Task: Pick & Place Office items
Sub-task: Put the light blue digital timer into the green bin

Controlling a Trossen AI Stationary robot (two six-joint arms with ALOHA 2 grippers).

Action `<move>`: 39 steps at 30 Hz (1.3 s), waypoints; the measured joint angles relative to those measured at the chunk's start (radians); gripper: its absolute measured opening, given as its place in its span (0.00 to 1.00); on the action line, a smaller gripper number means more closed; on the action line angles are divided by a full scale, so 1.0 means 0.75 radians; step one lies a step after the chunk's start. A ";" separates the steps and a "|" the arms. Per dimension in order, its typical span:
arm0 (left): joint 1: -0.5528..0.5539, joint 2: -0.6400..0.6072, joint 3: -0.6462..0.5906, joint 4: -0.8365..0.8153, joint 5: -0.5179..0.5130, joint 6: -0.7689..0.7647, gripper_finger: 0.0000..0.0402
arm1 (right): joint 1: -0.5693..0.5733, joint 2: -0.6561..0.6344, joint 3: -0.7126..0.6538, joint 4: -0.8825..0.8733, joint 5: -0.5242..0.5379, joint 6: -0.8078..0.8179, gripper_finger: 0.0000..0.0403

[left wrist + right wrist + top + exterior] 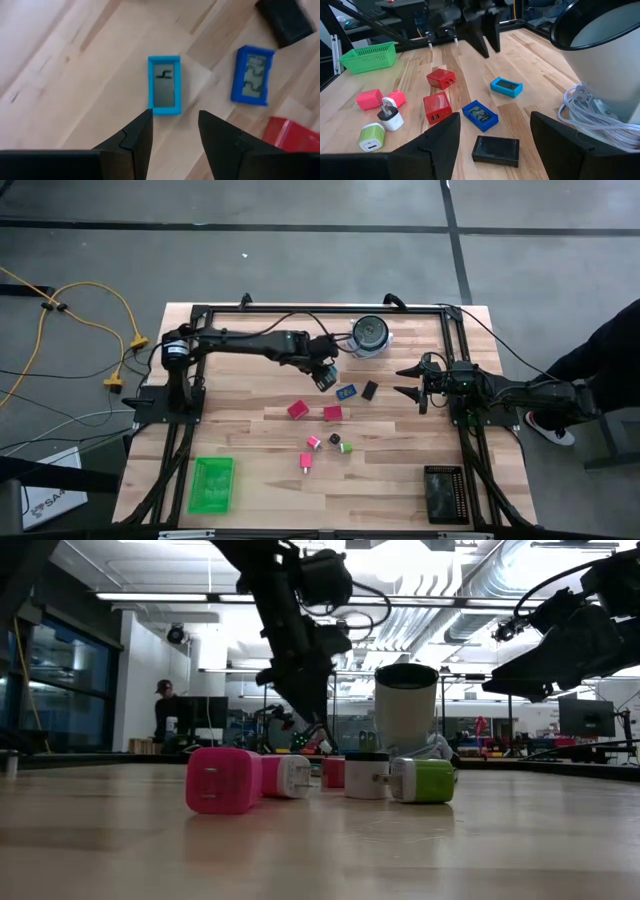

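You see two matte black arms of jointed segments with black cables along them. The left tool [172, 135] and right tool [495, 137] both end in dark, wedge-shaped fingers.

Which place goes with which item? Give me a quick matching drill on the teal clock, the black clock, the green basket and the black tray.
Items:
1. teal clock
2. black clock
3. green basket
4. black tray

Places:
A. near table corner on the right arm's side
B. just ahead of the open left gripper
C. near table corner on the left arm's side
D. closest of the clocks to the open right gripper

Pairs: 1-B, 2-D, 3-C, 4-A
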 joint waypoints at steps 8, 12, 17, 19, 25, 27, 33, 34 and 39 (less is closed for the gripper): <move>0.005 0.066 -0.001 0.048 0.021 -0.006 0.37 | 0.000 0.001 0.001 0.002 0.000 0.000 0.57; 0.005 0.064 -0.001 0.051 -0.017 -0.009 0.37 | 0.000 0.001 0.000 0.003 0.000 0.000 0.57; -0.010 0.076 -0.002 0.054 -0.042 -0.014 0.37 | 0.000 0.000 0.000 0.003 0.000 0.000 0.57; -0.011 0.084 -0.005 0.050 -0.041 -0.011 0.37 | 0.000 0.000 0.000 0.003 0.001 0.000 0.57; -0.003 0.101 -0.005 0.060 0.006 -0.010 0.37 | 0.000 0.001 0.000 0.004 0.000 0.000 0.57; -0.001 0.100 -0.005 0.067 -0.001 0.000 0.37 | 0.000 0.000 0.000 0.004 0.000 0.000 0.57; -0.001 0.100 -0.005 0.063 -0.002 0.011 0.38 | 0.000 0.000 0.000 0.004 0.001 0.000 0.57; -0.001 0.100 -0.005 0.063 -0.002 0.020 0.39 | 0.000 0.000 0.000 0.004 0.000 0.000 0.57; -0.001 0.100 -0.005 0.064 -0.023 0.061 0.45 | 0.000 0.000 0.000 0.004 0.000 0.000 0.57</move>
